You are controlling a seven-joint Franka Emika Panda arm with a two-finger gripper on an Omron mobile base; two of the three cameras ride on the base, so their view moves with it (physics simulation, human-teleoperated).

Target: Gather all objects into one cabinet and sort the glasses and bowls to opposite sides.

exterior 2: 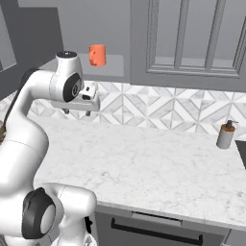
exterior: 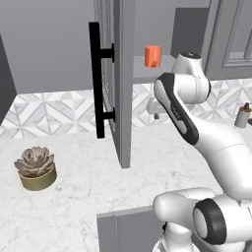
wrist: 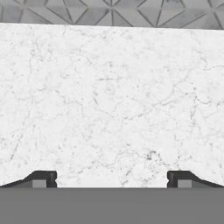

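Observation:
One orange mug [exterior: 153, 56] [exterior 2: 97, 55] stands upright on the flat grey shelf [exterior: 143, 74] [exterior 2: 114, 70] of the upper cabinet. The cabinet's tall door [exterior: 124, 83] is swung open, its long black bar handle [exterior: 96, 78] facing left. My gripper [exterior: 155, 114] [exterior 2: 77, 112] [wrist: 111, 180] hangs below the shelf's front edge and above the marble counter. It points down, open, with nothing between its fingers [wrist: 43, 179]. The black bowl and the other orange mugs are out of view.
A potted succulent [exterior: 35, 168] sits on the counter [exterior 2: 144, 158] at the left. A soap dispenser [exterior: 242, 115] [exterior 2: 226, 134] stands near the tiled backsplash at the right. A closed panelled cabinet door [exterior 2: 192, 33] hangs right of the open shelf.

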